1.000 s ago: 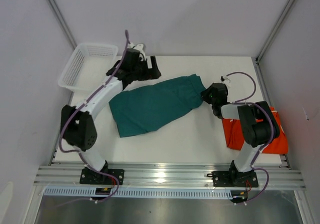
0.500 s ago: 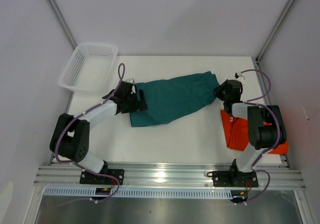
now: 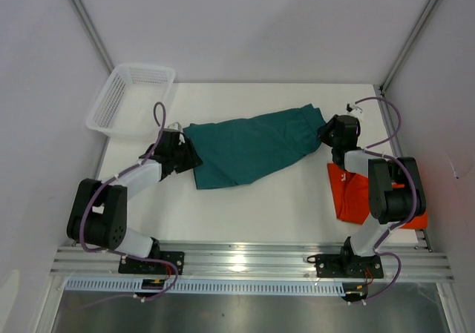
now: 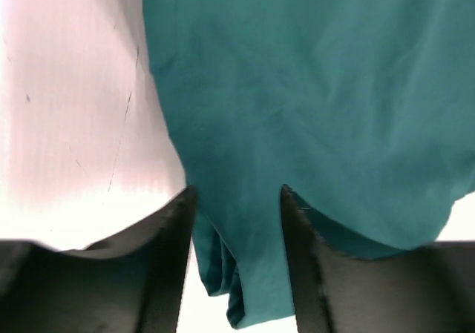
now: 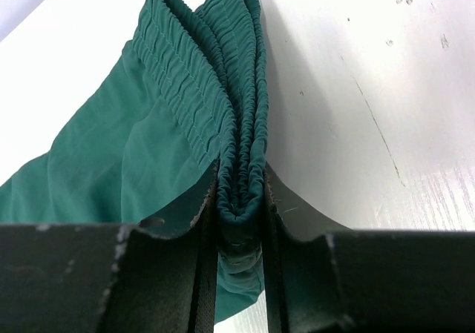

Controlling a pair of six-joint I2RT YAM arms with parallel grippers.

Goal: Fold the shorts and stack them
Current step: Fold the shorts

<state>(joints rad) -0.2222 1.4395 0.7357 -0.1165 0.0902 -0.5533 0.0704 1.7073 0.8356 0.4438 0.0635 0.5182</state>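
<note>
Stretched between both grippers lie the teal shorts (image 3: 249,146). Only the overhead view shows the orange shorts (image 3: 349,196), just on the near side of the right gripper (image 3: 327,135). That gripper's wrist camera shows the gathered waistband (image 5: 237,125) clamped tight. The left gripper (image 4: 236,196) straddles the hem (image 4: 245,274); whether it pinches cannot be told.

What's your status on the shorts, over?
Right gripper clamped on elastic waistband of dark teal fabric shorts. Left gripper straddling their hem, grip unclear. Bright orange fabric shorts lie clear, right side.

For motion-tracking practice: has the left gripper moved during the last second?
Yes: from right of the white plastic mesh basket, the left gripper came leftward, toward the white table's near edge.
</note>
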